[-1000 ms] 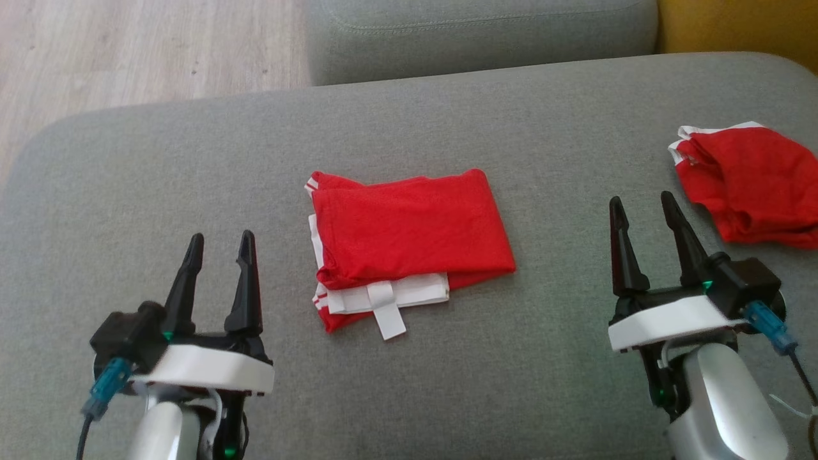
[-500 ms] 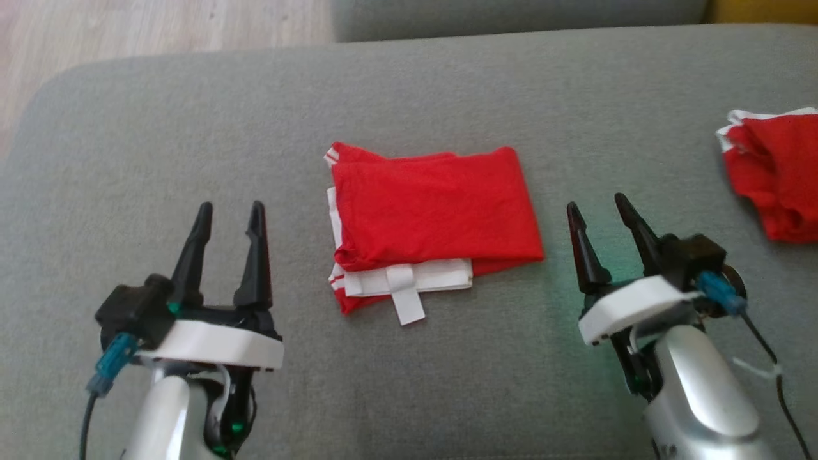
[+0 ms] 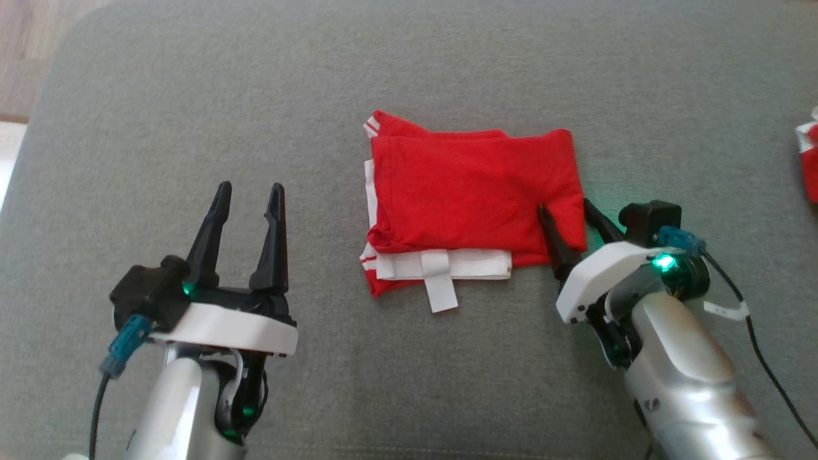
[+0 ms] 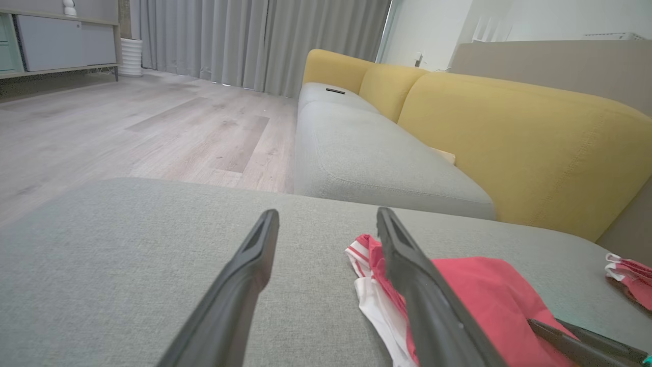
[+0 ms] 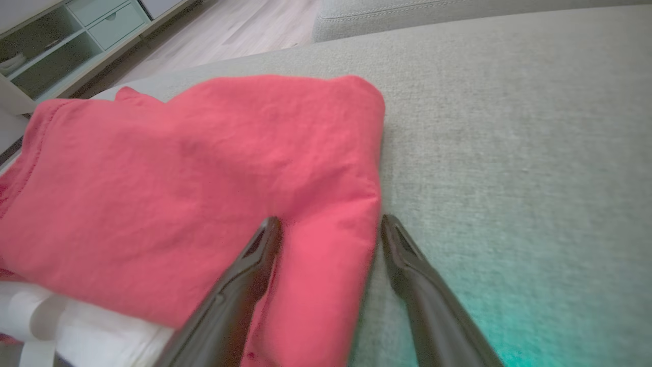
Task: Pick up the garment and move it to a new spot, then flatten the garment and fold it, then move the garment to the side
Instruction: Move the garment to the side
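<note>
- We saw the garment lying folded into a rough rectangle near the middle of the grey sofa cushion, red layers on top and a white layer showing along its near edge.
- A white tab stuck out from that white layer toward us, flat on the cushion.
- The right claw stood at the garment's near right corner with its jaws spread wide, holding nothing.
- In the right wrist view the right claw straddled the garment's right edge: one finger lay over the red cloth and the other over bare cushion just beside it. We could not tell whether either finger pressed down.
- The left claw hung over bare cushion to the left of the garment, apart from it, its jaws also wide and empty.
- From the left wrist view the left claw pointed across the cushion, with the garment partly behind one finger.
- A second red cloth sat well apart at the cushion's far right.
- A yellow backrest and a wooden floor showed beyond the cushion.
</note>
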`<state>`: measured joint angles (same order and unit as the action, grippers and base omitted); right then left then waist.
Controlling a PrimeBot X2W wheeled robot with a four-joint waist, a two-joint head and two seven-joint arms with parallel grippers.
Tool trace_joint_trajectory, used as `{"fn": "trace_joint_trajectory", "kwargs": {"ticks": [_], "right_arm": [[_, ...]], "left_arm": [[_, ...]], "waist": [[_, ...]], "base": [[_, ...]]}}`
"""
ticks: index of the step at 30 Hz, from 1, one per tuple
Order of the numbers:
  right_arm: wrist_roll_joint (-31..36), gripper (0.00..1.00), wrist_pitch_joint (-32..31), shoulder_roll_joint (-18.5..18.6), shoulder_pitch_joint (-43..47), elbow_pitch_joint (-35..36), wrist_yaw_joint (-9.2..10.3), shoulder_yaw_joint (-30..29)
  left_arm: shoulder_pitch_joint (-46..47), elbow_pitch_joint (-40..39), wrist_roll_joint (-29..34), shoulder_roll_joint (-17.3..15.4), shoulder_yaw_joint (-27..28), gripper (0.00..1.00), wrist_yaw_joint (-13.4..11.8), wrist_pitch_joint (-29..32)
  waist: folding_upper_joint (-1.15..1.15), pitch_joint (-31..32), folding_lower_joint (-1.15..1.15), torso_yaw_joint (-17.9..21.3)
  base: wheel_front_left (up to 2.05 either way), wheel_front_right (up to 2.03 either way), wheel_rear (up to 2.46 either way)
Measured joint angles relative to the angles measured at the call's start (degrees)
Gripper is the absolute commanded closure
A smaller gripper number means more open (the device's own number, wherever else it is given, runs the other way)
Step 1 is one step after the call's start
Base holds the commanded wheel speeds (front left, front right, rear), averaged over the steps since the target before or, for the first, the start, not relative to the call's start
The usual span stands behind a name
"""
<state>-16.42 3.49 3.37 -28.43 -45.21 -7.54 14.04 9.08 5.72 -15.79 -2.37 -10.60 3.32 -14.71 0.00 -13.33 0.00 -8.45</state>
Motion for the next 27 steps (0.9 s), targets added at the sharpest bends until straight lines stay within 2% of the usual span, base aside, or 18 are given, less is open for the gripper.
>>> {"fn": "trace_joint_trajectory", "kwargs": {"ticks": [7,8,9,10,18,22,27], "right_arm": [[-4.8,0.0,-0.1,0.3,-4.7,-5.1,0.0,2.7],[-4.7,0.16,-0.1,0.5,-5.3,-5.8,0.0,3.6],[-4.5,0.68,0.0,0.6,-5.9,-6.4,0.0,4.4],[-4.0,1.0,0.2,0.6,-6.4,-7.2,0.0,5.0],[5.8,1.0,5.8,1.6,-8.6,-11.3,0.0,10.9],[8.9,1.0,7.3,3.9,-9.5,-11.4,0.0,12.4],[13.2,1.0,8.2,9.4,-12.9,-9.4,0.0,15.6]], "left_arm": [[0.7,0.0,0.0,0.0,-0.3,0.0,-0.3,0.0],[0.7,0.0,0.0,0.0,-0.3,0.0,-0.3,0.0],[0.7,0.0,0.0,0.0,-0.3,0.0,-0.3,0.0],[0.7,0.1,0.0,0.0,-0.3,0.0,-0.3,0.0],[0.7,0.1,0.2,0.0,0.1,0.0,-0.2,0.0],[0.7,0.1,0.8,0.0,0.0,0.0,-0.1,0.0],[0.7,-0.4,1.1,0.0,-1.6,0.0,0.2,0.0]], "waist": [[0.0,-1.2,0.0,-1.3],[0.0,-1.2,0.0,-1.3],[0.0,-1.2,0.0,-1.3],[0.0,-1.1,0.0,-1.1],[0.0,0.4,0.0,1.7],[0.0,0.9,0.0,3.5],[0.0,1.5,0.0,7.0]], "base": [[0.0,0.0,0.0],[0.0,0.0,0.0],[0.0,0.0,0.0],[0.0,0.0,0.0],[0.0,0.0,0.0],[0.0,0.0,0.0],[0.0,0.0,0.0]]}}
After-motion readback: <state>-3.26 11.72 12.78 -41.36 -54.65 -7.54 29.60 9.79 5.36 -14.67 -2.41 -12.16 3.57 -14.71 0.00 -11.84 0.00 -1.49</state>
